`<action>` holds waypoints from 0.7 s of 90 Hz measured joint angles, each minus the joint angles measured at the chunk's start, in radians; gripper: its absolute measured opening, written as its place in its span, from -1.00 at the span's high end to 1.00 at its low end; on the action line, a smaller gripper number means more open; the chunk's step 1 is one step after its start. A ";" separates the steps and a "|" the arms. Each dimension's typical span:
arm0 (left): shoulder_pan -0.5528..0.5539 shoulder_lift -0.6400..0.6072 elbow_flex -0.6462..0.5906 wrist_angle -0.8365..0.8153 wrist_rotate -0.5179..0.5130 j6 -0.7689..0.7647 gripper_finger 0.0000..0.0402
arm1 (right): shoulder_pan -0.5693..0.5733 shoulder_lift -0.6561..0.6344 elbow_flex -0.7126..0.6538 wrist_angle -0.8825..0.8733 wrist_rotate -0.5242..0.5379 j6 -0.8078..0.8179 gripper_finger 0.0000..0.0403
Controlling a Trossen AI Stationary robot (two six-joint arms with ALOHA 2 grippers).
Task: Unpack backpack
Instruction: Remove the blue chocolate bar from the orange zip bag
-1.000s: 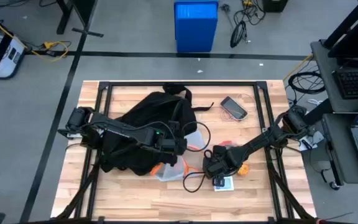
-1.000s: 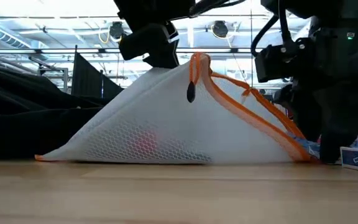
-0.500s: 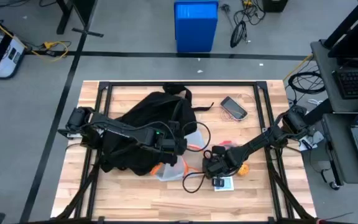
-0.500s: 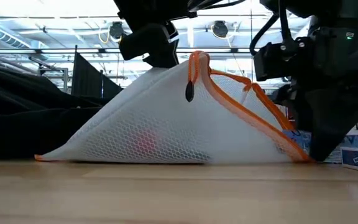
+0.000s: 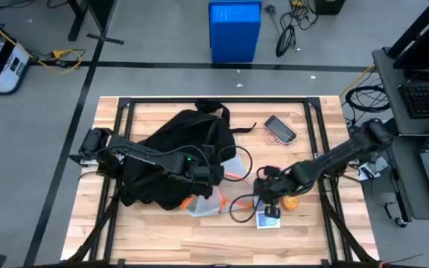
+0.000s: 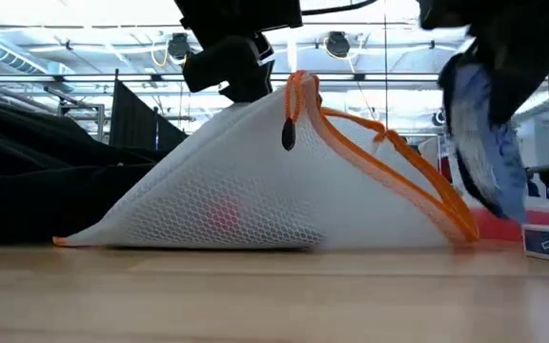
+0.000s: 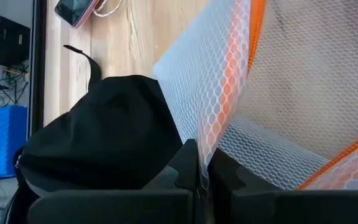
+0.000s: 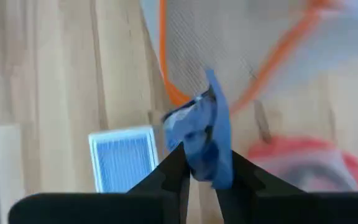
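Wooden tabletop [image 5: 162, 231] beside the backpack [image 5: 173, 152] already carries several items; left end effector [image 7: 202, 180] pinches the mesh pouch [image 6: 255, 186], right end effector [image 8: 202, 163] clamps a blue item [image 8: 204, 140], so unpacking looks partly done.

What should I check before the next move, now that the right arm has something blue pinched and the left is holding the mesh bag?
1. Left gripper shut on the white mesh bag: ok, mesh edge pinched between its fingers.
2. Mesh bag held up, mouth toward the right arm: ok, orange zipper edge hangs open.
3. Right gripper shut on the blue item: ok.
4. Blue item clear of the bag: cannot tell, blurred in the low view.
5. Free table for a drop: not ok below the gripper, the blue-and-white box lies there.
6. Backpack steady under the left arm: ok.
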 joint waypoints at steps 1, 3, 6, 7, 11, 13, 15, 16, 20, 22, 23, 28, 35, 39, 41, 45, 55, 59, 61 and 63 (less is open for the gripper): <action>0.000 0.000 0.000 0.000 0.000 0.000 1.00 | 0.000 -0.009 0.000 -0.010 0.002 0.006 0.77; 0.000 0.000 0.000 0.000 0.001 0.000 1.00 | 0.000 -0.030 0.000 -0.032 0.004 0.018 0.77; 0.000 0.000 0.000 0.000 0.001 0.000 1.00 | -0.001 -0.056 0.000 -0.066 0.007 0.034 0.77; 0.000 0.000 0.000 0.000 0.001 0.000 1.00 | -0.001 -0.064 0.000 -0.077 0.009 0.040 0.77; 0.000 0.000 0.000 0.000 0.001 0.000 1.00 | -0.001 -0.091 0.000 -0.115 0.012 0.063 0.77; 0.000 0.000 0.000 0.000 0.001 0.000 1.00 | -0.001 -0.103 0.000 -0.134 0.012 0.075 0.77; 0.000 0.000 0.000 0.000 0.001 0.000 1.00 | -0.001 -0.112 0.000 -0.154 0.014 0.087 0.77; 0.000 0.000 0.000 0.000 0.002 0.000 1.00 | -0.001 -0.117 0.000 -0.163 0.015 0.093 0.77; 0.000 0.000 0.000 0.000 0.003 0.000 1.00 | 0.002 -0.133 0.000 -0.198 0.019 0.112 0.77; 0.000 0.000 0.000 0.001 0.003 0.000 1.00 | 0.003 -0.140 0.000 -0.215 0.020 0.123 0.77; 0.000 0.000 0.000 0.001 0.003 0.000 1.00 | 0.003 -0.143 0.000 -0.224 0.020 0.127 0.77; 0.000 0.000 0.000 0.001 0.003 0.000 1.00 | 0.003 -0.150 0.000 -0.268 0.020 0.148 0.77; 0.000 0.000 0.000 0.000 0.003 0.000 1.00 | -0.001 -0.152 0.000 -0.317 0.020 0.163 0.77; 0.000 0.000 0.000 0.001 0.003 0.000 1.00 | -0.006 -0.153 0.000 -0.334 0.021 0.168 0.77; 0.000 0.000 0.000 0.001 0.003 0.000 1.00 | -0.008 -0.153 0.000 -0.339 0.025 0.171 0.77; 0.000 0.000 0.000 0.001 0.003 0.000 1.00 | -0.016 -0.153 0.000 -0.347 0.033 0.176 0.77; 0.000 0.000 0.000 0.001 0.003 0.000 1.00 | -0.039 -0.153 0.000 -0.354 0.074 0.174 0.77; 0.000 0.000 0.000 0.001 0.003 0.000 1.00 | -0.050 -0.153 0.000 -0.362 0.098 0.172 0.77; 0.000 0.000 0.000 0.001 0.003 0.000 1.00 | -0.055 -0.153 0.000 -0.363 0.106 0.173 0.77; 0.000 0.000 0.000 0.001 0.003 0.000 1.00 | -0.060 -0.153 0.000 -0.362 0.110 0.174 0.77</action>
